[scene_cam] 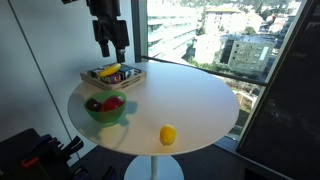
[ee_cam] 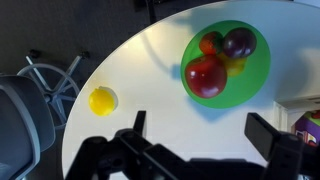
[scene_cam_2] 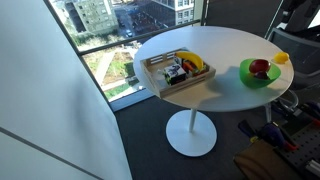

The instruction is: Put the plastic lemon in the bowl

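Note:
The plastic lemon (scene_cam: 168,135) is small and bright yellow. It lies alone on the round white table (scene_cam: 190,95) near its front edge; it shows at the table's far right rim (scene_cam_2: 282,58) and in the wrist view (ee_cam: 102,100). The green bowl (scene_cam: 104,113) holds red and dark toy fruit; it also shows in the other exterior view (scene_cam_2: 243,72) and the wrist view (ee_cam: 256,78). My gripper (scene_cam: 110,48) hangs high above the table, open and empty. In the wrist view its fingers (ee_cam: 200,132) frame bare table between lemon and bowl.
A wooden tray (scene_cam: 128,79) with several toys sits at the table's back edge, also seen in the other exterior view (scene_cam_2: 158,82). Large windows run behind the table. Dark equipment (scene_cam: 35,155) stands on the floor beside the table, and the table's own base (ee_cam: 50,75) shows below.

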Robot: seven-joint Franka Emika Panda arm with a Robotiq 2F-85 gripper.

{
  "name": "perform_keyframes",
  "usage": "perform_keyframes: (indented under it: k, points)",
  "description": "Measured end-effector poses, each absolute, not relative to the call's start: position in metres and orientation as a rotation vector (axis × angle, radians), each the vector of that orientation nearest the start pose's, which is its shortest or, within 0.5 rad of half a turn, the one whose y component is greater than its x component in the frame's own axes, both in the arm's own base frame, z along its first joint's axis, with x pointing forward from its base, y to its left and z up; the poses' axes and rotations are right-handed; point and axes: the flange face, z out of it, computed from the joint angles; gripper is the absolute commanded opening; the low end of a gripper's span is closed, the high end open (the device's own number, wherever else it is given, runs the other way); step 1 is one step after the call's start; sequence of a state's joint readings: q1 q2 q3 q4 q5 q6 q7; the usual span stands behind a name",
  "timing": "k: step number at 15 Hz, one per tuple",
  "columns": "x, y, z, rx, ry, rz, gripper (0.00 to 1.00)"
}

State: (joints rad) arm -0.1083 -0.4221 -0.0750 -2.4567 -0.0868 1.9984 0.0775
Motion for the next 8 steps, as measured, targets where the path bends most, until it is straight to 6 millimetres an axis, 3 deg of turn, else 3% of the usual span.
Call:
perform_keyframes:
  k: [8]
  points:
    - [0.409, -0.124, 0.421, -3.140, 0.477, 0.069, 1.00]
